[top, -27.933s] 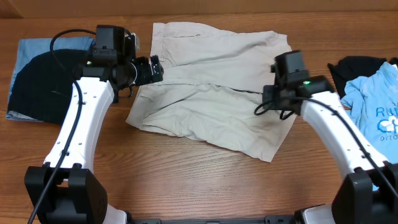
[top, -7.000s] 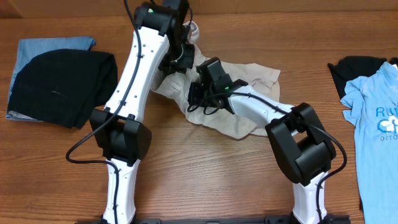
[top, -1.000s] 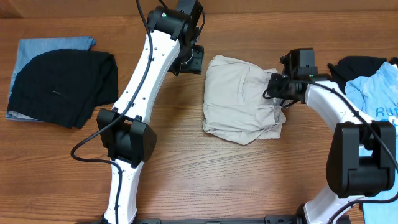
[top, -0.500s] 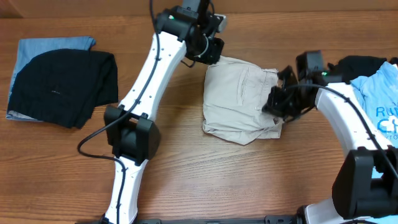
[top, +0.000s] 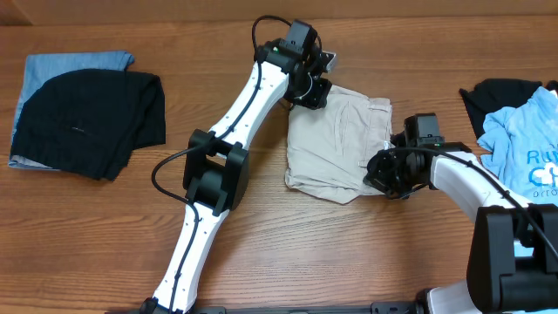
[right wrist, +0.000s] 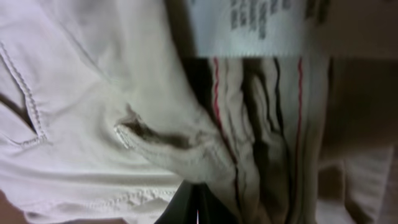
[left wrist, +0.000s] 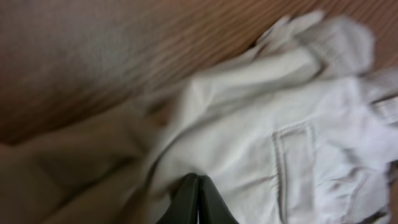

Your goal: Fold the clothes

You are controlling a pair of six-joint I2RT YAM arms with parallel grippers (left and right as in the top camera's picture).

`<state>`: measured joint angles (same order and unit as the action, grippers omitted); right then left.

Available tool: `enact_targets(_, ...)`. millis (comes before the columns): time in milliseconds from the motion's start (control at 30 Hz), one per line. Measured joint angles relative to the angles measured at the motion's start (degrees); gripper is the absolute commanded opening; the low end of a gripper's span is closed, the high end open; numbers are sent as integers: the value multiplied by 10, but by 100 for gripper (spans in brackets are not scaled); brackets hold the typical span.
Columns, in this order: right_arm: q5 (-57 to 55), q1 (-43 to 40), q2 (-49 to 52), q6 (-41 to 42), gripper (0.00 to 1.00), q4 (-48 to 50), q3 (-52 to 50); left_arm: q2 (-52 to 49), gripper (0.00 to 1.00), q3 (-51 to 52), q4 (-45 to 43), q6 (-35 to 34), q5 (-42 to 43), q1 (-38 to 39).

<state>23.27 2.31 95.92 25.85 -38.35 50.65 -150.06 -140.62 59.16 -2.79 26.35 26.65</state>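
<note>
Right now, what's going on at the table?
Both arms are at the shorts, which lie folded into a compact bundle mid-table. The left gripper is shut at the bundle's far left corner, and the right gripper is shut at its near right edge. Whether either pinches cloth is unclear. A black garment lies off to the left and a blue T-shirt to the right.

Bare table [top: 288, 262] lies open from 5 to 7 o'clock of the folded shorts [top: 336, 144]. The left arm [top: 249, 100] slants across the 8-to-11 side, ending at the shorts' top-left corner. The right arm [top: 462, 174] blocks 3 to 4 o'clock. Farther out, a black garment [top: 87, 118] lies at 9 and a blue T-shirt [top: 523, 144] at 3.
</note>
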Motion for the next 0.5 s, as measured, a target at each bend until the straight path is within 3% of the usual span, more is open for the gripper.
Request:
enact_targets(167,5,0,-29,-69,4,-74,129,27,4,-133,46,-1,-2,0)
enact_targets(333,5,-1,-37,-98,4,32,168,92,4,-157,151,-2,-22,0)
enact_targets(500,-24,-1,56,-104,4,116,169,88,4,-108,190,-2,-52,-2)
